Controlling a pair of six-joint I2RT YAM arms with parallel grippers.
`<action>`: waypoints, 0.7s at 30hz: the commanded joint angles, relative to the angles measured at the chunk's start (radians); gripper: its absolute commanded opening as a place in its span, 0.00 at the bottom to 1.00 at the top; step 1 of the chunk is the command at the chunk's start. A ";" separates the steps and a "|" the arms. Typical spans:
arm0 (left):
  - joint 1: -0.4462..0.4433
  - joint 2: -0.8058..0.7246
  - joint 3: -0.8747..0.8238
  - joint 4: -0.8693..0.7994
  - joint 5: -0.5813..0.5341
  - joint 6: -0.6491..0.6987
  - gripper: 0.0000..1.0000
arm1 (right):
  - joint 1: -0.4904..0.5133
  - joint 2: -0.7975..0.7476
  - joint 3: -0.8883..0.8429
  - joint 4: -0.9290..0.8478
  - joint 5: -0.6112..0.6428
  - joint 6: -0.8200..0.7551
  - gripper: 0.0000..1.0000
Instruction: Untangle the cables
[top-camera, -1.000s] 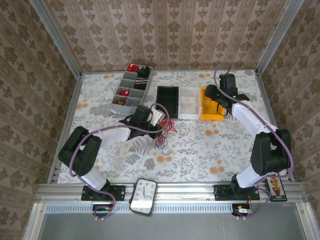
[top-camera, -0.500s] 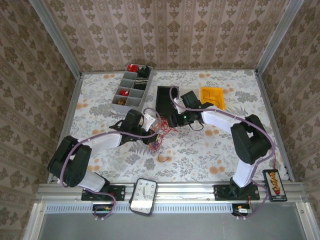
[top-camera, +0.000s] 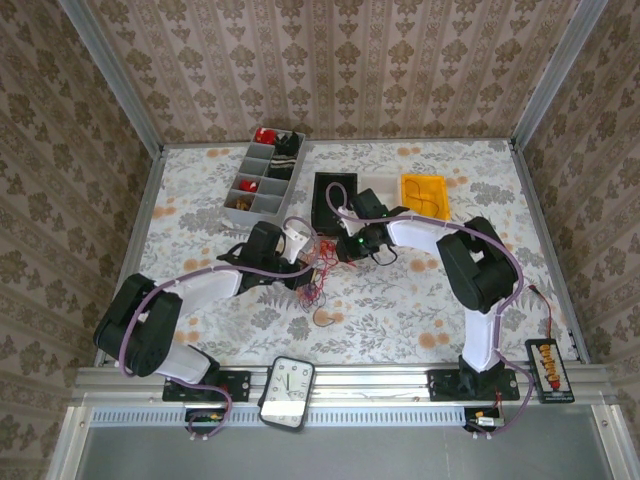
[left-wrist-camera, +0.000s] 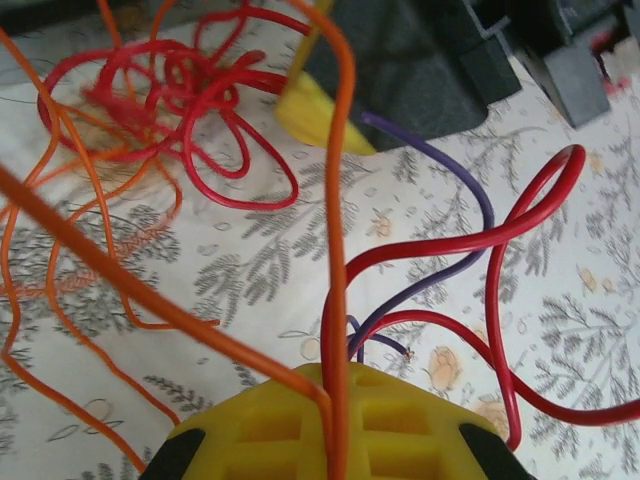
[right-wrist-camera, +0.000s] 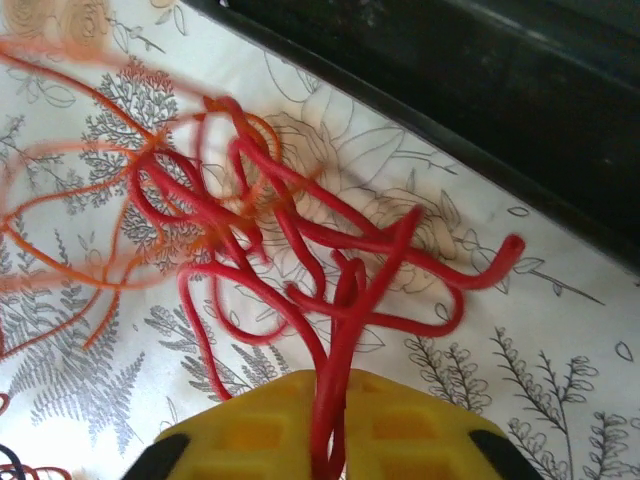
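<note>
**Top external view.** The tangle of thin red, orange and purple cables (top-camera: 318, 268) lies at mid-table on the floral cloth, just in front of the black rectangular plastic tray (top-camera: 330, 190). The left gripper (top-camera: 300, 268) and the right gripper (top-camera: 338, 250) meet over it from opposite sides. A dark wire end curls out from the tangle, nearer the arm bases.

**Left wrist view.** The yellow fingers are closed, and a long orange wire (left-wrist-camera: 340, 200) runs straight down into the seam between them, so it looks pinched. A red wire (left-wrist-camera: 520, 220) arcs out from the same spot, and a thin purple wire (left-wrist-camera: 455, 165) curls beside it. Farther off, red loops knot together with fine orange strands.

**Right wrist view.** These yellow fingers are still closing on a red strand that rises from the seam into a dense red knot laced with orange. The knot lies on the cloth beside the black tray's wall.

**Handling.** The wires are probably very light and limp, with a little spring and slick insulation. They should slide through one another if drawn slowly. A free run away from the knot seems the best place to hold, because a hard pull could tighten the loops.
</note>
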 joint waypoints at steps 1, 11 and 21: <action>0.031 -0.001 -0.024 0.047 -0.098 -0.085 0.00 | -0.010 -0.033 -0.006 -0.036 0.021 -0.005 0.03; 0.079 0.097 -0.013 0.048 -0.489 -0.327 0.00 | -0.190 -0.425 -0.295 -0.035 0.041 0.083 0.00; 0.101 0.153 0.022 -0.033 -0.557 -0.422 0.00 | -0.408 -0.724 -0.475 -0.012 0.321 0.232 0.00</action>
